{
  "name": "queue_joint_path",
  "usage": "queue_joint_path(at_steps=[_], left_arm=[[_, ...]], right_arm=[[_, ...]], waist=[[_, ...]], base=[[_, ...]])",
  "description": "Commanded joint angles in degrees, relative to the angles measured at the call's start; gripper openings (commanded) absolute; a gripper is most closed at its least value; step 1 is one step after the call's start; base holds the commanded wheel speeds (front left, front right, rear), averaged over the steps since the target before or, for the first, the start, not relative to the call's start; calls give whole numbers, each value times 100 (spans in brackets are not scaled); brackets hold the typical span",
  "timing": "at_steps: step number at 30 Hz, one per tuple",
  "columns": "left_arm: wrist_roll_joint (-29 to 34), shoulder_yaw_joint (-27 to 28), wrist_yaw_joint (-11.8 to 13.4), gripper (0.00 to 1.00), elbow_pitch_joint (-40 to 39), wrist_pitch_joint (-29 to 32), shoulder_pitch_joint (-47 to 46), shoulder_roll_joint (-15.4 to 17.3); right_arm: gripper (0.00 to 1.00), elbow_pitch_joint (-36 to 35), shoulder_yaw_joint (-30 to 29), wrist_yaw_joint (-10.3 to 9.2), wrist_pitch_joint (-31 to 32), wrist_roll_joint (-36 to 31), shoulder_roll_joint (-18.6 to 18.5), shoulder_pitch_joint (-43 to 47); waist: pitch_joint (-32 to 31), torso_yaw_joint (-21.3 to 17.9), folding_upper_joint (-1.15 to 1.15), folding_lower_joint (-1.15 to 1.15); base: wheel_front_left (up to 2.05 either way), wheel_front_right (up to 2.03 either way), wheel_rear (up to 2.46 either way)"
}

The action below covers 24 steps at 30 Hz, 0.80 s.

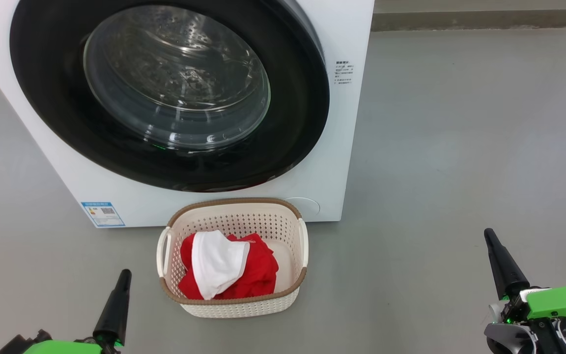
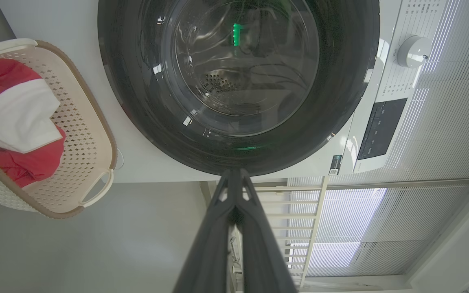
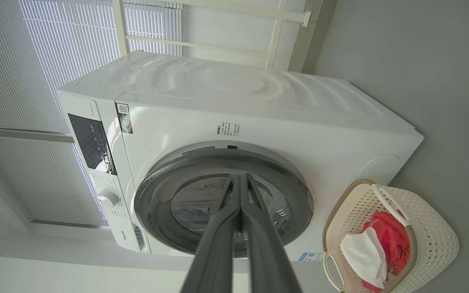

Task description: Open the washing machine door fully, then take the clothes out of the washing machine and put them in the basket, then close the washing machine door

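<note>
Blue label (image 1: 102, 214) with QR code low on washing machine (image 1: 322, 182) front, wording unreadable, black printed lines (image 1: 344, 73) beside door (image 1: 293, 147), illegible

A laundry corner — white washing machine (image 3: 267, 118), slatted window blinds (image 3: 47, 49), grey floor (image 1: 460, 147).

clothes (image 1: 226, 268) in basket (image 1: 236, 307) — basket on floor (image 1: 460, 147) before washing machine (image 1: 347, 123).

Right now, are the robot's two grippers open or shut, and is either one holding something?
Left gripper: jaws shut, holding nothing.
Right gripper: jaws shut, holding nothing.
</note>
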Motion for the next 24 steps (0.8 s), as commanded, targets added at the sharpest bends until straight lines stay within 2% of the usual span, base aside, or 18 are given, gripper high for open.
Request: queue_joint_path(at_steps=[1, 24], left_arm=[[-39, 203, -40, 0, -115, 21, -222, 61], [-39, 202, -40, 0, -115, 21, -221, 61]], right_arm=[[0, -140, 97, -3, 34, 18, -86, -247], [0, -140, 98, -3, 33, 18, -86, -247]], waist=[[0, 0, 0, 0], [0, 0, 0, 0]], base=[[0, 0, 0], [0, 0, 0]])
